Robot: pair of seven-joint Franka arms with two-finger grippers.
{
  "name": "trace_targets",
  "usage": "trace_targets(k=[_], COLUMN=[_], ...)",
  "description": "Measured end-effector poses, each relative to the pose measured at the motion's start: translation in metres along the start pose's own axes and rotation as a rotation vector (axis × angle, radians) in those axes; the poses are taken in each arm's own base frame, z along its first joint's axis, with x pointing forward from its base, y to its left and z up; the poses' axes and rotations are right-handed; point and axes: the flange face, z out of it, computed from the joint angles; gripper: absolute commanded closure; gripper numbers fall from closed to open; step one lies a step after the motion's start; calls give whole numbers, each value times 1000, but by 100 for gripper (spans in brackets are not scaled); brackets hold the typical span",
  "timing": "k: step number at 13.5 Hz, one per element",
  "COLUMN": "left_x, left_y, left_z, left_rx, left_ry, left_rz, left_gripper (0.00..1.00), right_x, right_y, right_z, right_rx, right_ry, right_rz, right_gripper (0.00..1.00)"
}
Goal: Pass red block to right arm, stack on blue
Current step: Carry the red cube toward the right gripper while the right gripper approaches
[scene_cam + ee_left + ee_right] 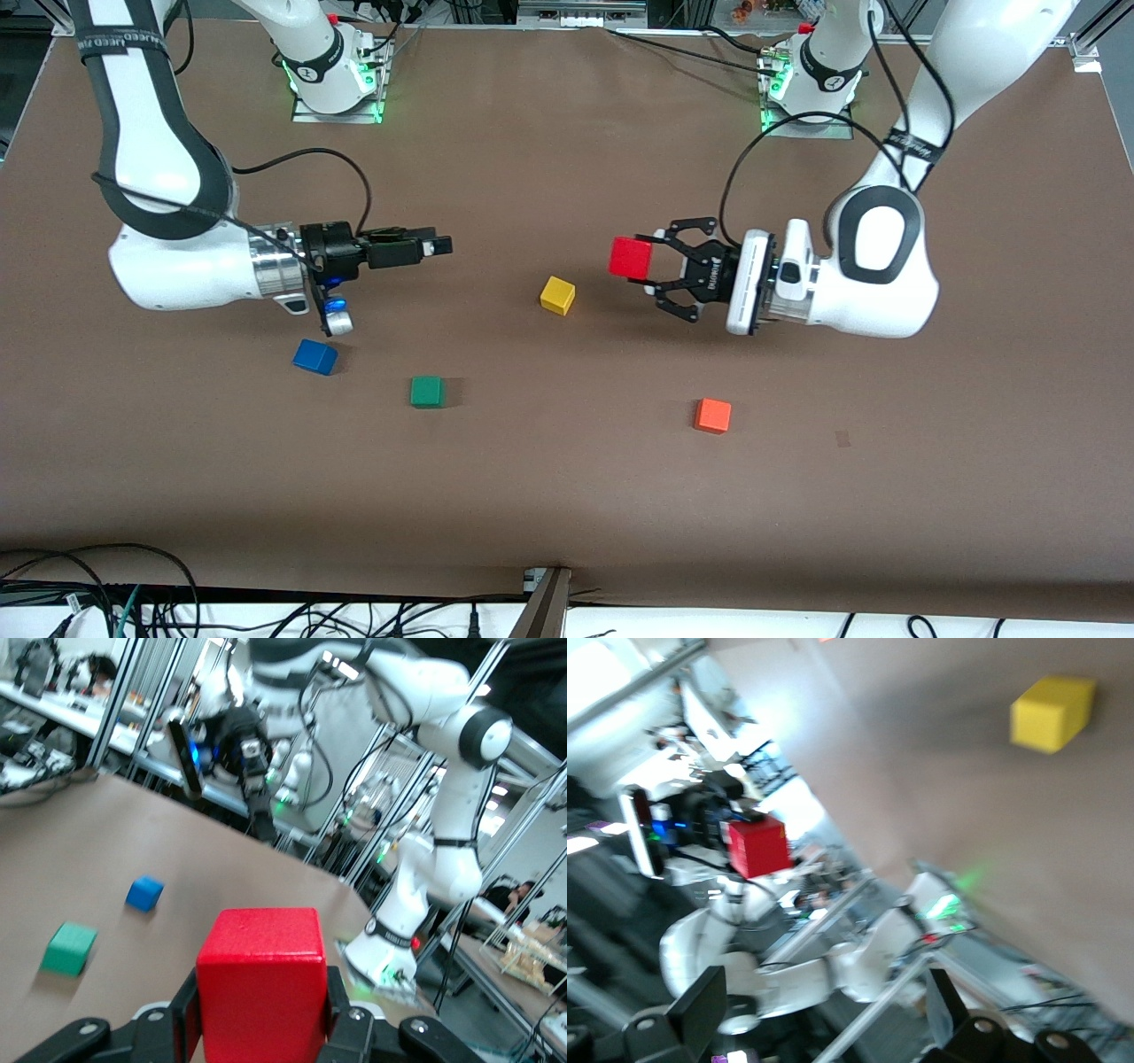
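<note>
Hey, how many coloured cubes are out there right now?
5. Red cube in the left pincer; yellow cube mid-table; blue cube, green cube and orange cube nearer the camera.

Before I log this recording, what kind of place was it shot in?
Most likely a robotics lab. Two white arms are bolted to a brown-covered table scattered with small coloured cubes; aluminium framing and cluttered workbenches stand around it, and cables trail along the table's edge.

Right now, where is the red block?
The red block is held off the table in the left gripper, over the middle of the table beside the yellow block.
</note>
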Motion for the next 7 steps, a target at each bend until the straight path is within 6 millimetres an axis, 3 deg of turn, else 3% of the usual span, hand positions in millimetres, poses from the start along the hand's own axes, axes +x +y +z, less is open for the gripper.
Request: trace_targets(k=[4,7], left_x=[14,20], left_y=[-1,2], left_z=[58,89], left_rx=[-57,-32], left_ry=[170,194], left_rz=[-14,-32], left_gripper=[100,100], right_x=[9,4], right_y=[11,1], right_z=[14,48], right_rx=[208,245], right_ry=[2,56], right_rz=[97,100], right_gripper=[0,0])
